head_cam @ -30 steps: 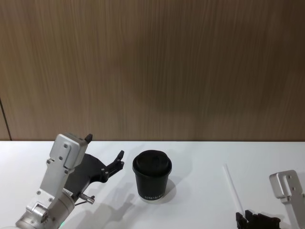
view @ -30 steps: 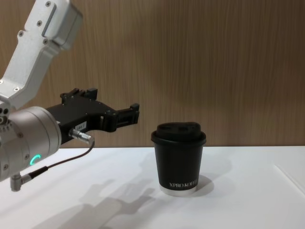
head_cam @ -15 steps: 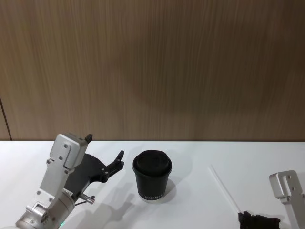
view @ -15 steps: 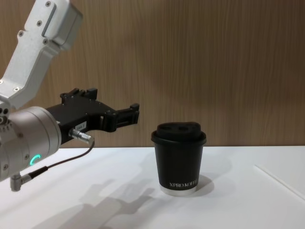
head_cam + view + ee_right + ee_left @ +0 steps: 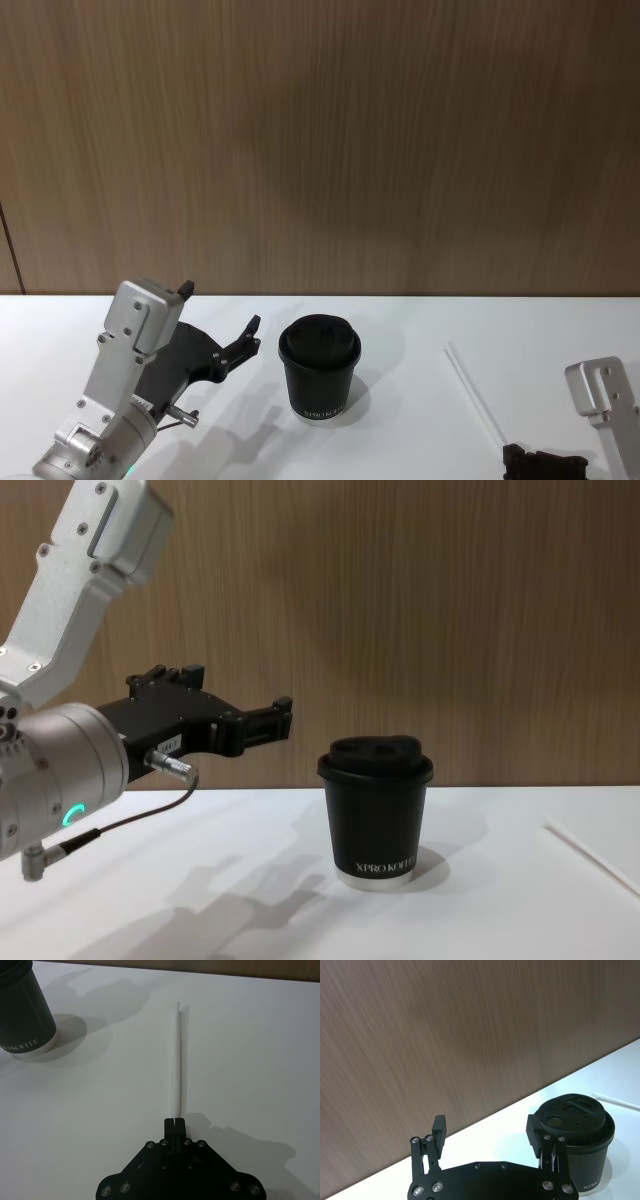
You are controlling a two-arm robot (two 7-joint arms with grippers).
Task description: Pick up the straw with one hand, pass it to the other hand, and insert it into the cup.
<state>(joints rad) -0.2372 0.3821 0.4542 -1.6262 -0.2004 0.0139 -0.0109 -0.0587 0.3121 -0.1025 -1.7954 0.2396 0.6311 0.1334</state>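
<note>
Right jaws pinch the straw (image 5: 177, 1060) by its very end, right of the cup (image 5: 319, 375); my left jaws hang spread. So slim a hold could let it swivel as I lift.

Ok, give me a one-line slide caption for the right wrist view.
Right gripper shut on one end of the straw, which stretches over the white table, the cup standing apart.

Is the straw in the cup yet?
No, the straw is off to the side of the cup, apart from it, with one end pinched in the right hand.
</note>
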